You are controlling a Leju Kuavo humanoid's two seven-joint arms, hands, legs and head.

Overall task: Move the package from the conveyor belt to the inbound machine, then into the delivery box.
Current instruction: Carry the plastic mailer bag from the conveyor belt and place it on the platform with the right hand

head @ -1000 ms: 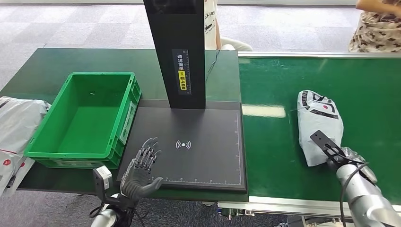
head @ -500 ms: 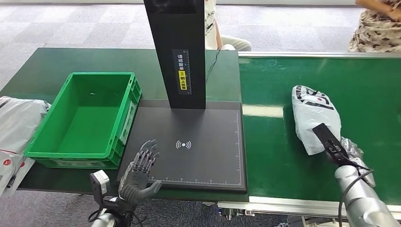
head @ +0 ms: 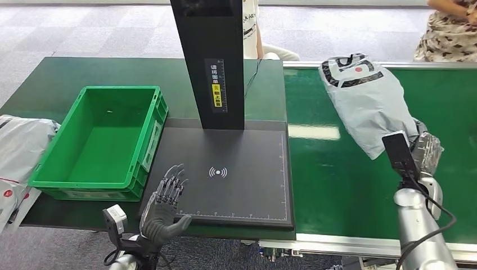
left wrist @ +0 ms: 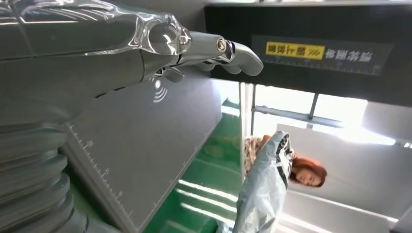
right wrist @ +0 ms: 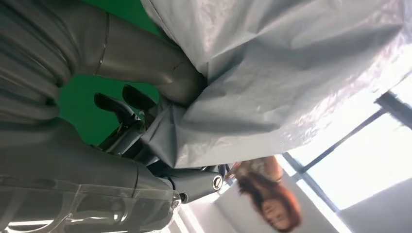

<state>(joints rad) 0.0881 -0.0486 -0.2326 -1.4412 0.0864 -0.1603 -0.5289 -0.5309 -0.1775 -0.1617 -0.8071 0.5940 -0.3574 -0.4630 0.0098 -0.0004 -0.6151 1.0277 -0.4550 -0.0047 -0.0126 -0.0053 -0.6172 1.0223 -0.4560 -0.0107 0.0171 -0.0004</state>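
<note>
Far left: grey poly bags piled at the table edge, just beside the green delivery box, sitting with nothing inside. Next over, the left hand hovering at the near-left corner of the inbound machine's black scan plate, fingers spread apart, nothing in it; same story from the left wrist view, fingers stretched out over the plate. Black upright column of the machine standing at the back of the plate, yellow label on its front. Then the green conveyor belt to the right. Package, a grey plastic mailer with black and red print, lifted clear of the belt and tilted toward the machine, lower end pinched in the right hand. Right wrist view pretty clear on that: thumb and dark fingers clamped on a bunched fold of the package. Back right, a person in patterned clothes behind the belt.
</note>
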